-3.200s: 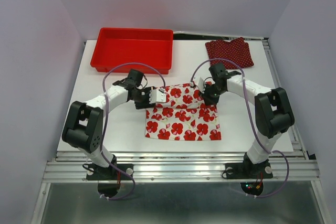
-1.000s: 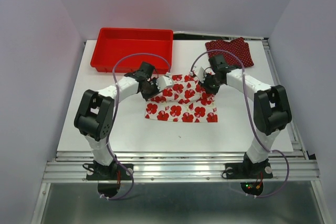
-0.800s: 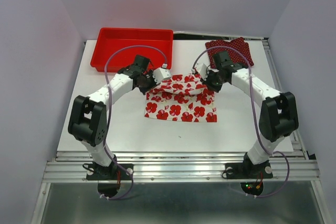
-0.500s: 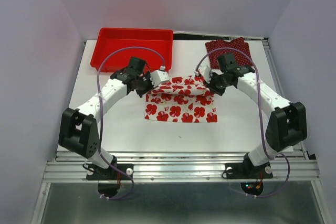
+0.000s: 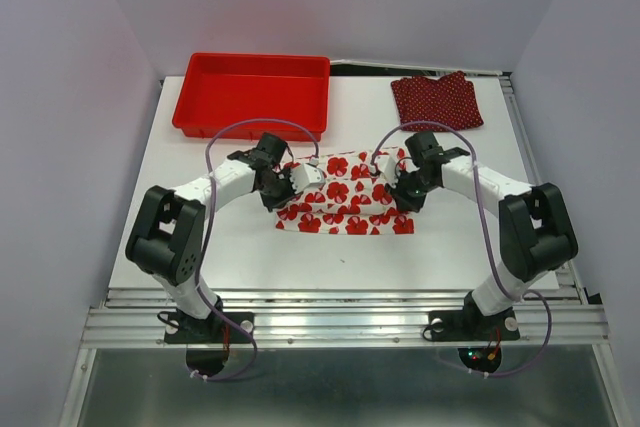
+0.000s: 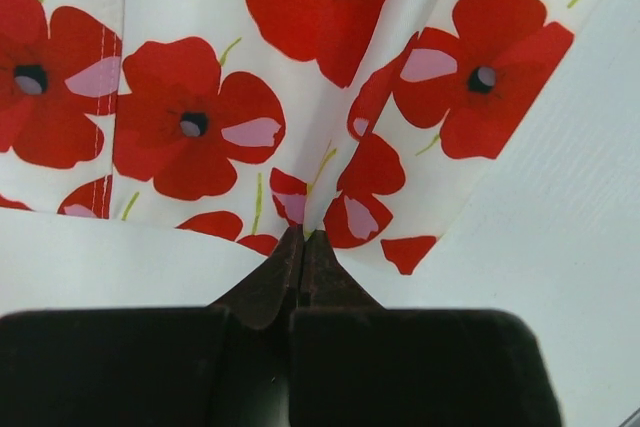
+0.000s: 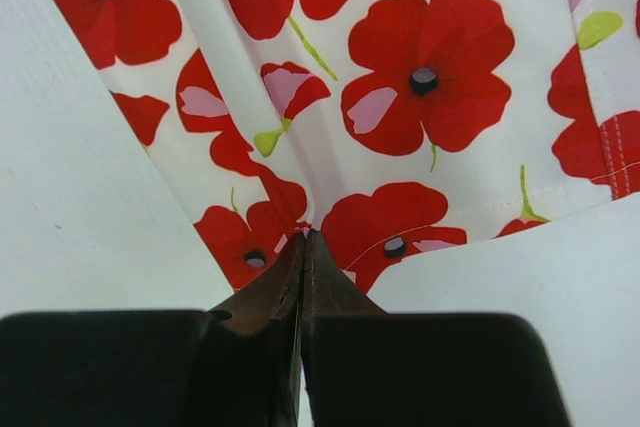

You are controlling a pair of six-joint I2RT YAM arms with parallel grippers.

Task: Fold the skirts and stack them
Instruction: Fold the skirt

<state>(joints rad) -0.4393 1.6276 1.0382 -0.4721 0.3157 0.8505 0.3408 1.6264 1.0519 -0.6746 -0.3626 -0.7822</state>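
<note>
Folding step: mid-fold on the white skirt with red flowers (image 5: 345, 202). I've got one side pinched in each hand so the lifted edge travels level and lands square on the part lying flat.
Left gripper (image 6: 303, 239): jaws pressed together on a tuck of the floral cloth at the skirt's left side, with the fabric fanning out from the tips.
Right gripper (image 7: 303, 237): same deal, clamped tight on the right side, cloth pleating away from the pinch.
Where the skirt sits: middle of the white table (image 5: 230, 247), between my two arms, near hem flat on the surface.
Polka-dot skirt (image 5: 437, 100): the dark red one is at the far right corner, well apart. Can't tell if it's properly folded. My guess is it's waiting its turn for the stack.
Red tray (image 5: 250, 60): far left, not involved.
Next, I reckon: lower both hands evenly and let go together, otherwise the edge skews.
</note>
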